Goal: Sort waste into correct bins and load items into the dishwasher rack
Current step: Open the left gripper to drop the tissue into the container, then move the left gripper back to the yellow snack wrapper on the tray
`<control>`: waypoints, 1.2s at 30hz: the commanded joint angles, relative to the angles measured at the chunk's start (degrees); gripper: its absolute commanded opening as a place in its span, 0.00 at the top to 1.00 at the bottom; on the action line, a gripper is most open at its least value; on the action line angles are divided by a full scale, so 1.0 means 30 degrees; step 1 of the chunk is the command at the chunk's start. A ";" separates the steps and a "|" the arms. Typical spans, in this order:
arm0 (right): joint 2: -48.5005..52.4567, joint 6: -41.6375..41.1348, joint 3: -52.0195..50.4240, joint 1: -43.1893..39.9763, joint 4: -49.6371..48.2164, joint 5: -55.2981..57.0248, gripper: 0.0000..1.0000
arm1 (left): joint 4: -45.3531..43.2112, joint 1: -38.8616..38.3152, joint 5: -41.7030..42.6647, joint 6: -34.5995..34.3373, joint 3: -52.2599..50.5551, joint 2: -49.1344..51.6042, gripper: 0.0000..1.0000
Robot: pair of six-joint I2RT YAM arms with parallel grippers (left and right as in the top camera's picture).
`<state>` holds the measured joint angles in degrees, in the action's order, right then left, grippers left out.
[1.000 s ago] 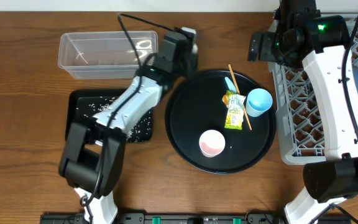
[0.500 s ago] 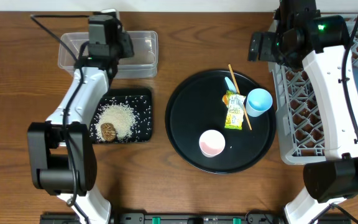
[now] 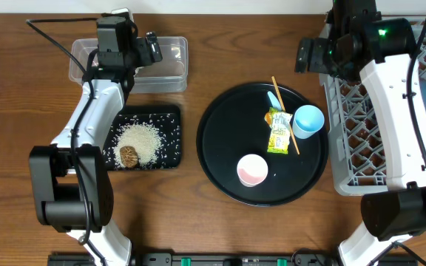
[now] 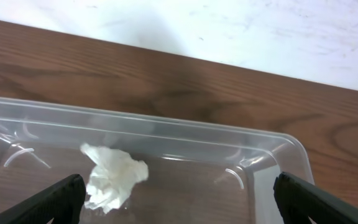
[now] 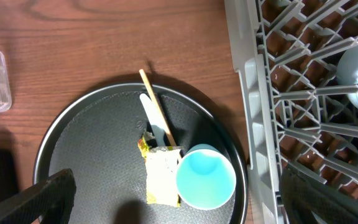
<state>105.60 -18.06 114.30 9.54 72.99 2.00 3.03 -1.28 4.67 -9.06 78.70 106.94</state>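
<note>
Left gripper (image 4: 179, 188) fingers spread, empty, above tub (image 4: 166, 129); tissue (image 4: 114, 177) lies inside. Right gripper (image 5: 176, 185) spread, empty, above tray (image 5: 92, 155).

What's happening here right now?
The left gripper hangs open over the clear tub, where the crumpled tissue lies. Rice and a brown lump sit in the black tray. The wrapper, chopstick, blue cup and pink cup wait on the round tray, with the right gripper open above it, holding nothing.
</note>
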 commanded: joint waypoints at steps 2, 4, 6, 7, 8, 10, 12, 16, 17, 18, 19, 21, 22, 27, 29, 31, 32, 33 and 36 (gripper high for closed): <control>0.0073 -0.0255 -0.0015 -0.0036 0.0015 0.0189 0.01 | 0.0423 0.0080 0.3417 0.0036 0.0168 -0.1027 0.02; 0.0073 -0.0255 -0.0015 -0.0036 0.0007 0.0189 0.01 | 0.0423 0.0080 0.6113 -0.0328 0.0168 -0.2018 0.02; 0.0073 -0.0255 -0.0015 -0.0036 0.0007 0.0189 0.01 | 0.0408 0.0051 0.8007 -0.1107 0.0168 -0.2965 0.02; 0.0073 -0.0255 -0.0015 -0.0036 0.0007 0.0189 0.01 | 0.0452 -0.0007 0.8692 -0.1406 0.0168 -0.3432 0.02; 0.0073 -0.0255 -0.0015 -0.0036 0.0007 0.0189 0.01 | 0.0692 -0.0080 0.9092 -0.1566 0.0168 -0.3869 0.02; 0.0073 -0.0255 -0.0015 -0.0036 0.0007 0.0189 0.01 | 0.1574 -0.0393 0.9165 -0.1741 0.0168 -0.4575 0.02; 0.0073 -0.0255 -0.0015 -0.0036 0.0015 0.0189 0.01 | 0.2769 -0.0918 0.9173 -0.1741 0.0168 -0.4940 0.02; 0.0073 -0.0255 -0.0015 -0.0036 0.0007 0.0189 0.01 | 0.5421 -0.2586 0.9333 -0.1734 0.0168 -0.5027 0.02; 0.0073 -0.0255 -0.0015 -0.0036 0.0007 0.0189 0.01 | 0.6105 -0.3104 0.9420 -0.1734 0.0168 -0.5027 0.02; 0.0073 -0.0255 -0.0015 -0.0036 0.0007 0.0189 0.01 | 0.6666 -0.3606 0.9457 -0.1741 0.0168 -0.5027 0.02; 0.0073 -0.0255 -0.0015 -0.0036 0.0007 0.0189 0.01 | 0.7016 -0.4007 0.9457 -0.1749 0.0168 -0.5027 0.02; 0.0073 -0.0255 -0.0015 -0.0036 0.0015 0.0189 0.01 | 0.7424 -0.4830 0.9464 -0.1756 0.0168 -0.5020 0.02; 0.0073 -0.0255 -0.0015 -0.0036 0.0007 0.0189 0.01 | 0.7526 -0.5421 0.9471 -0.1756 0.0168 -0.5020 0.02; 0.0073 -0.0255 -0.0015 -0.0036 0.0007 0.0189 0.01 | 0.7890 -0.7424 0.9129 -0.1727 0.0168 -0.5013 0.02; 0.0073 -0.0255 -0.0015 -0.0036 0.0007 0.0189 0.01 | 0.8451 -0.8145 0.7563 -0.1741 0.0168 -0.4991 0.02; 0.0073 -0.0255 -0.0015 -0.0036 0.0015 0.0189 0.01 | 0.9122 -0.8721 0.5472 -0.1741 0.0168 -0.4976 0.02; 0.0073 -0.0255 -0.0015 -0.0036 0.0007 0.0189 0.01 | 0.9406 -0.8969 0.4597 -0.1749 0.0168 -0.4954 0.02; 0.0073 -0.0255 -0.0015 -0.0036 0.0007 0.0189 0.01 | 0.9704 -0.9202 0.3963 -0.1749 0.0168 -0.4947 0.02; 0.0073 -0.0255 -0.0015 -0.0036 0.0007 0.0189 0.01 | 1.0061 -0.9697 0.3708 -0.1741 0.0109 -0.4925 0.02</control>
<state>105.60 -18.06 114.28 9.54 73.03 2.00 32.80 -29.43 21.17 -13.96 79.09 92.16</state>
